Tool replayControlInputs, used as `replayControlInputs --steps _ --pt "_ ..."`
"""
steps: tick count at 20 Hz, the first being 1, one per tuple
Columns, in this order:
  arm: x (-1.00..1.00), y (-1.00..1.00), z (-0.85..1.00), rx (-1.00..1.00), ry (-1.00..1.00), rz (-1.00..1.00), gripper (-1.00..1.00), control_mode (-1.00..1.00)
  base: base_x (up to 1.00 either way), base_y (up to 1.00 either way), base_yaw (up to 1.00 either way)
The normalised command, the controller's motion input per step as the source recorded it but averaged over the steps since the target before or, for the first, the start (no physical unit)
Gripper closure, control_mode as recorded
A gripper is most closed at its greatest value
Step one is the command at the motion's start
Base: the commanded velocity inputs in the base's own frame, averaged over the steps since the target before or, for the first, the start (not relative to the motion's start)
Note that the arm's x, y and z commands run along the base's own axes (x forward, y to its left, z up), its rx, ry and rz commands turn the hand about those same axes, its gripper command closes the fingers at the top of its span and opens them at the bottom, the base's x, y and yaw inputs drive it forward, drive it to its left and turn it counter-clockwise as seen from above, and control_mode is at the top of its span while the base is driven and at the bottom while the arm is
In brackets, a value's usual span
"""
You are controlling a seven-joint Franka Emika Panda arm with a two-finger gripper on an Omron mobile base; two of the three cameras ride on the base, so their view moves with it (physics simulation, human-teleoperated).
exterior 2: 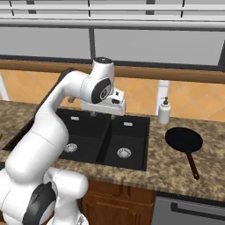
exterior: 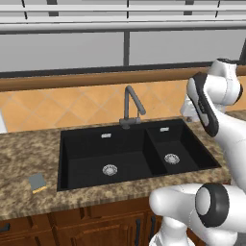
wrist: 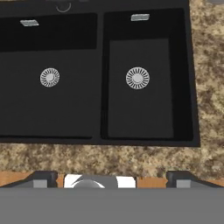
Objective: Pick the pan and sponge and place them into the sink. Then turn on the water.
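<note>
The matte black double-basin sink [exterior: 81, 144] [exterior 2: 132, 136] [wrist: 100, 78] is set in a speckled brown counter, with nothing in either basin. The black pan [exterior 2: 183, 139] lies on the counter right of the sink, its handle pointing toward the front edge. On the counter left of the sink rests the sponge [exterior: 37, 182], grey-blue face up. My gripper [exterior 2: 103, 114] [wrist: 113, 179] hangs over the sink, pointing down near the divider between the basins. It is open and holds nothing. The dark gooseneck faucet [exterior: 129, 105] stands behind the sink; no water is running.
A white soap dispenser [exterior 2: 164, 112] stands at the back of the counter, between the sink and the pan. A tiled backsplash and a wooden ledge run behind the counter. My own arm hides the counter's right part in the left base view.
</note>
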Motion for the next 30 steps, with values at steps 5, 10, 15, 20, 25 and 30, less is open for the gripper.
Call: replayControlInputs --steps 5,10,15,20,25,30 --pt "-0.08 -0.95 -0.40 0.00 0.04 0.00 -1.00 -1.00 0.00 0.00 0.00" --pt "-0.17 -0.86 -0.52 0.00 0.05 0.00 -1.00 -1.00 0.00 0.00 0.00" --pt "-0.13 -0.67 -0.49 0.00 0.09 0.00 -1.00 -1.00 0.00 0.00 0.00" --pt "-0.07 -0.52 -0.44 0.00 0.12 0.00 -1.00 -1.00 0.00 0.00 0.00" --pt "0.00 -0.42 -0.33 0.00 0.13 0.00 -1.00 -1.00 0.00 0.00 0.00" --pt "0.01 -0.33 -0.22 0.00 0.03 0.00 -1.00 -1.00 0.00 0.00 0.00"
